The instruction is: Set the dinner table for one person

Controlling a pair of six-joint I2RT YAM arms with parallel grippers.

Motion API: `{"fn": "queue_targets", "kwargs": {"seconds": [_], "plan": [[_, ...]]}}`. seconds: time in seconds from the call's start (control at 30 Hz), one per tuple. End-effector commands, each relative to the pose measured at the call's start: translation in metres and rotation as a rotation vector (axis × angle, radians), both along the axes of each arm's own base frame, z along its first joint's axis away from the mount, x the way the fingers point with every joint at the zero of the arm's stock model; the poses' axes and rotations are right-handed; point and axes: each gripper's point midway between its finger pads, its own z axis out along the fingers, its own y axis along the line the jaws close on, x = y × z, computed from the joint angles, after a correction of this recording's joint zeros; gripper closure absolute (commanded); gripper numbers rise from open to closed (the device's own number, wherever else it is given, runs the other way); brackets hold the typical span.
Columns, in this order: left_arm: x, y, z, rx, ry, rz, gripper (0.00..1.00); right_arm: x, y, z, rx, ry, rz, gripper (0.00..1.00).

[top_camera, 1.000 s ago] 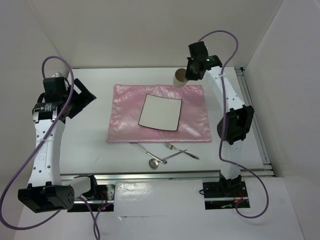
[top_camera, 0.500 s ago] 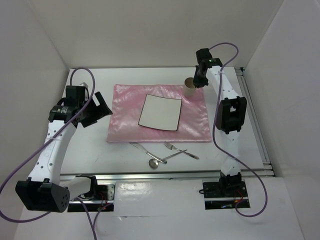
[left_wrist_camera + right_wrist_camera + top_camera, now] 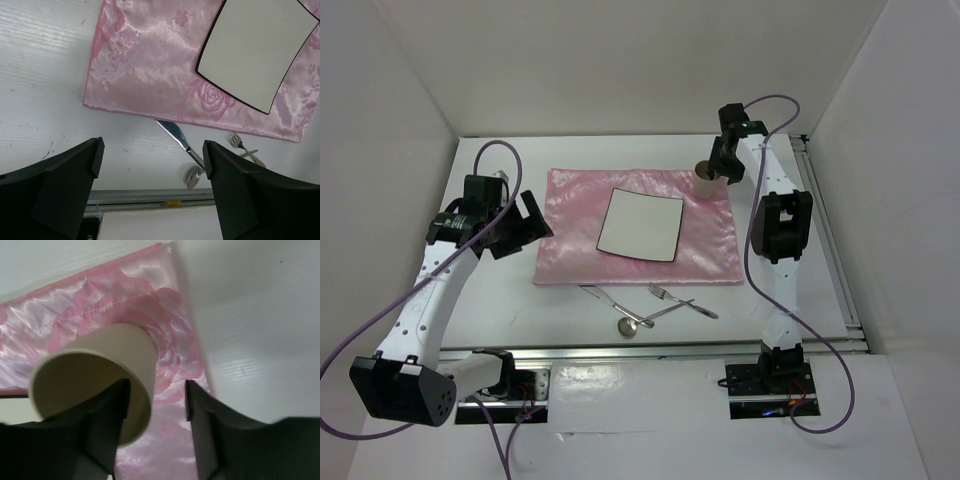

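Observation:
On the white dinner table (image 3: 560, 315) lies a pink cloth (image 3: 640, 262) with a white square plate (image 3: 640, 224) on it. A beige cup (image 3: 707, 180) stands upright on the cloth's far right corner. My right gripper (image 3: 722, 165) is open over it. In the right wrist view one finger dips inside the cup (image 3: 100, 370) and the other stands apart outside its wall, with the right gripper (image 3: 156, 390) gripping nothing. My left gripper (image 3: 525, 225) hangs open and empty above the table by the cloth's left edge.
A knife (image 3: 605, 297), a spoon (image 3: 638, 321) and a fork (image 3: 685, 302) lie crossed near the front rail. The left wrist view shows the knife (image 3: 177, 135), spoon (image 3: 194, 177) and fork (image 3: 240, 145) below the cloth (image 3: 145, 70). White walls enclose the table.
My right gripper has come down with the cup onto the cloth's far right corner and opened its jaws. My left arm has swung right toward the cloth.

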Motion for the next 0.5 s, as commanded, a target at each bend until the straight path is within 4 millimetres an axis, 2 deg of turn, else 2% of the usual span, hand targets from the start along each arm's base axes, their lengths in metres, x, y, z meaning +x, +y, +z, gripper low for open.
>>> {"fn": "queue_targets", "kwargs": {"seconds": [0.0,0.07,0.1,0.2,0.23,0.27,0.37,0.4,0.43,0.47], "plan": [[0.001,-0.002,0.006,0.009,-0.019,-0.012,0.0,0.013,0.006,0.022,0.017,-0.073,0.01,0.37],[0.004,-0.003,0.007,0.009,-0.019,-0.012,0.0,0.013,0.005,0.039,0.021,-0.103,0.01,0.26],[0.003,-0.005,0.007,0.009,-0.019,-0.021,0.0,0.015,0.006,0.05,0.024,-0.129,0.011,0.14],[0.006,-0.005,0.007,0.018,-0.018,-0.012,0.0,0.017,0.002,0.099,0.04,-0.227,0.015,0.02],[0.003,-0.005,0.006,0.014,-0.006,-0.005,0.0,0.016,0.004,0.112,0.053,-0.253,0.022,0.01],[0.004,-0.008,0.01,0.012,-0.017,-0.014,0.0,0.01,0.005,0.138,0.067,-0.3,0.029,0.0],[0.004,-0.013,0.007,0.03,-0.01,-0.03,0.0,-0.006,-0.002,0.168,0.064,-0.348,0.029,0.0],[0.004,-0.014,0.006,0.044,-0.012,-0.035,0.0,-0.019,0.0,0.201,0.081,-0.418,0.051,0.0],[0.001,-0.016,-0.005,0.062,0.019,-0.029,0.0,-0.033,0.007,0.178,0.082,-0.36,0.079,0.0],[-0.007,-0.017,-0.013,0.071,0.056,-0.032,0.0,-0.044,0.012,0.178,0.085,-0.362,0.091,0.0]]}}
